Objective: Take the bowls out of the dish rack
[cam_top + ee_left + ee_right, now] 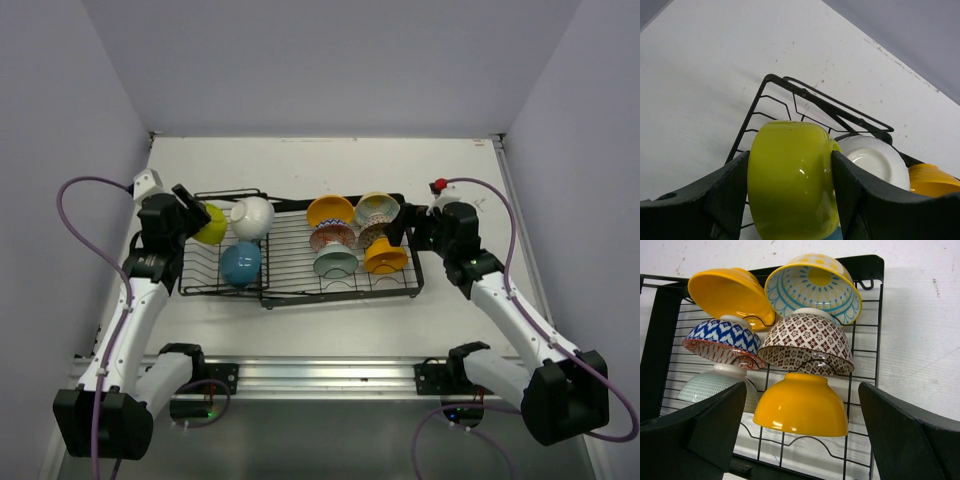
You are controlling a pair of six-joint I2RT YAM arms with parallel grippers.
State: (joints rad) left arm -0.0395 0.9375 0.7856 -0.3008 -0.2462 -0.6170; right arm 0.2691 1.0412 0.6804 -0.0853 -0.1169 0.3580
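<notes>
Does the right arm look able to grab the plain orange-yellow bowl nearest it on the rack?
Probably yes. The right gripper is open, and the orange-yellow bowl lies upside down straight ahead of its fingers, with nothing in front of it.

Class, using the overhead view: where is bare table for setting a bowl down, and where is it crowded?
Free: the table strip between the dish rack and the back wall; another strip between the rack and the arm bases. Crowded: the rack's right half, six bowls packed together; its left end, where the left hand grips the yellow-green bowl.
</notes>
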